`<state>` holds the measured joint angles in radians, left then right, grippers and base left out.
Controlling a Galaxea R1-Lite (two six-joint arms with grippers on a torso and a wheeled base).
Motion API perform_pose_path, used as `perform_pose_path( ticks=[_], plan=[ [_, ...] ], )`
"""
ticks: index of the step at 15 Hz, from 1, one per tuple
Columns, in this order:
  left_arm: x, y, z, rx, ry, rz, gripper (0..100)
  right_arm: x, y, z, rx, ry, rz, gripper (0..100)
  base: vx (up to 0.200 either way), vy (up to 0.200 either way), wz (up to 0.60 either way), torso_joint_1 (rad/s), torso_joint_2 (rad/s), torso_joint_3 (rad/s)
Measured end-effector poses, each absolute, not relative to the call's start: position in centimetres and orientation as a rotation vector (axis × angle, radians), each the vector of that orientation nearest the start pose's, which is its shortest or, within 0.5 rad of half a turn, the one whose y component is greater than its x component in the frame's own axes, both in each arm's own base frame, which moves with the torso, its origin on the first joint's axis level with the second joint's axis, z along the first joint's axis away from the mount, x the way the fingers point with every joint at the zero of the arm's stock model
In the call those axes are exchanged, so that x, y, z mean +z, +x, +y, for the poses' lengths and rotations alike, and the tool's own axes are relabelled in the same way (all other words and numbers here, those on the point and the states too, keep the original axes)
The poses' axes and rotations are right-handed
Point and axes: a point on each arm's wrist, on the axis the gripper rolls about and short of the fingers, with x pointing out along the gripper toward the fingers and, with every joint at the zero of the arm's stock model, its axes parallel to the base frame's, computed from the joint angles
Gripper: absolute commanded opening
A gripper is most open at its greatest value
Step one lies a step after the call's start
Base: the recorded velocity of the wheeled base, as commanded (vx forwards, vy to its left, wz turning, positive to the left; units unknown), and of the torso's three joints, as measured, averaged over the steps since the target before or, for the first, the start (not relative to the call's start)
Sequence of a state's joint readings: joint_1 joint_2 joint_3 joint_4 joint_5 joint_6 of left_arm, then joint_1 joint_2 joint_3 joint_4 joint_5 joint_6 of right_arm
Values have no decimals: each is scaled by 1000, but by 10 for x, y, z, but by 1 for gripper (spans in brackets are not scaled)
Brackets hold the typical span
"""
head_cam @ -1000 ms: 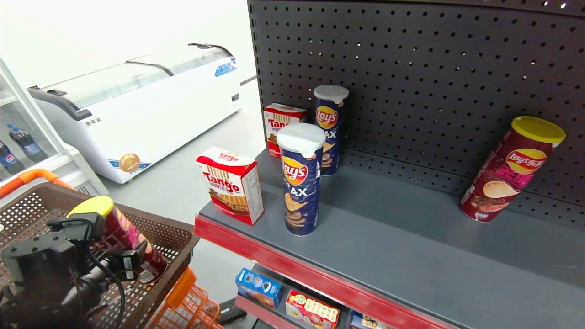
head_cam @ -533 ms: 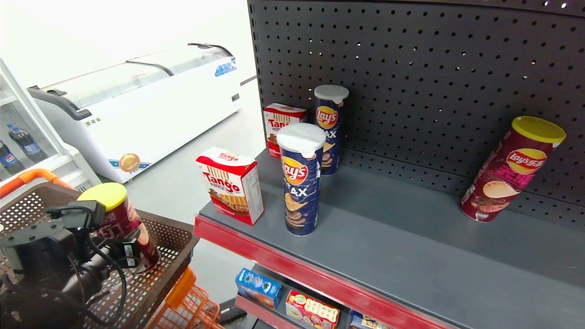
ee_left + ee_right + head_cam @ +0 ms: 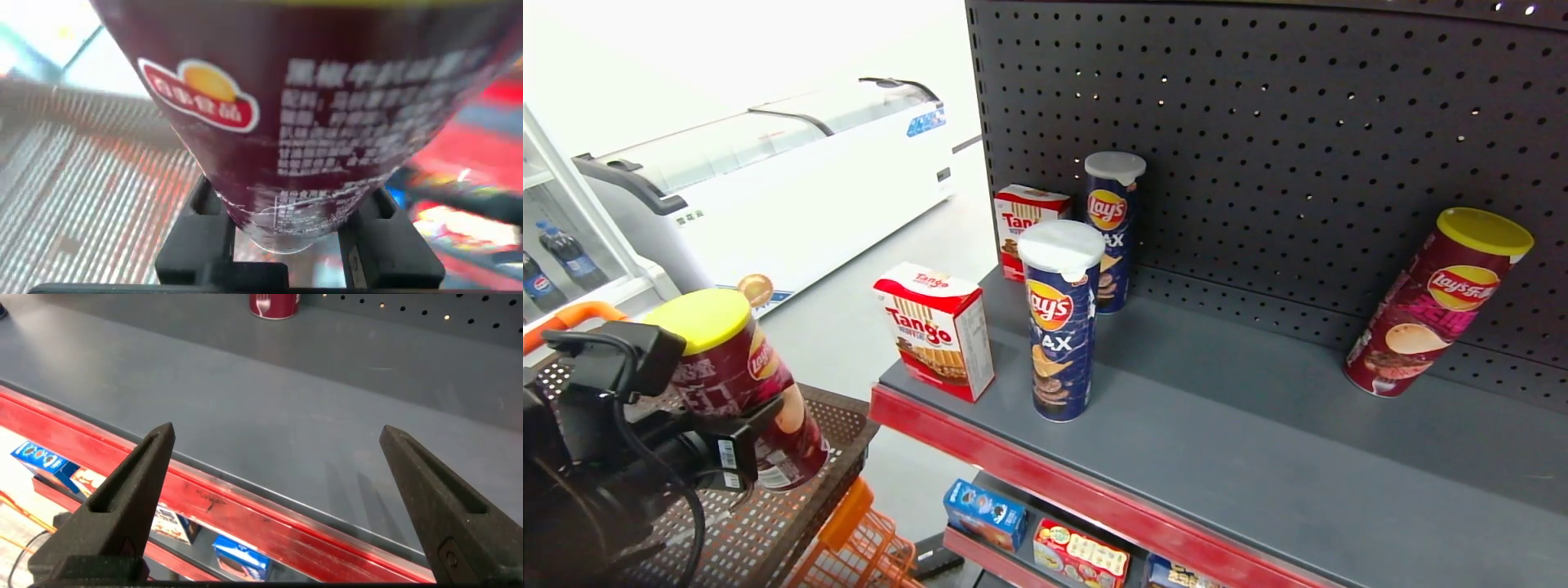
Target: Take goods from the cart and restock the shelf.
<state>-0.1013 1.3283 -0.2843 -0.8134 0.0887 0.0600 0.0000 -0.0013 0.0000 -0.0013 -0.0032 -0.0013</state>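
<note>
1. Grey shelf backed by a pegboard carries two boxes and two blue cans toward its left end, and an upright can near the pegboard toward its right end.
2. Left of the shelf's front corner, the left claw is clamped low on the body of a yellow-lidded can, lid uppermost and slightly tilted.
3. That can hangs over the cart, apart from the shelf.
4. Over the shelf's red front edge hovers the right claw, fingers spread wide.
</note>
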Motion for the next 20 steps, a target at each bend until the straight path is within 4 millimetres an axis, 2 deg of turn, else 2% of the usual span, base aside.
perform_pose_path(
  ticks=[3,7,13,15,18,20],
  plan=[
    [179,164,-31,-117,72,108,0,76,-23,0,-3,-1,-3,100,0,0,0,0,0,0],
    [203,156,-45,-207,60,5,0,76,-23,0,-4,-1,-3,100,0,0,0,0,0,0],
    [210,132,-57,-331,84,83,0,76,-23,0,-3,-1,-3,100,0,0,0,0,0,0],
    [217,124,-63,-404,82,58,0,76,-23,0,-3,-1,-3,100,0,0,0,0,0,0],
    [224,115,-76,-527,70,26,0,76,-23,0,-3,-1,-3,100,0,0,0,0,0,0],
    [230,112,-84,-685,57,9,0,76,-23,0,-3,-1,-3,100,0,0,0,0,0,0]
  ],
)
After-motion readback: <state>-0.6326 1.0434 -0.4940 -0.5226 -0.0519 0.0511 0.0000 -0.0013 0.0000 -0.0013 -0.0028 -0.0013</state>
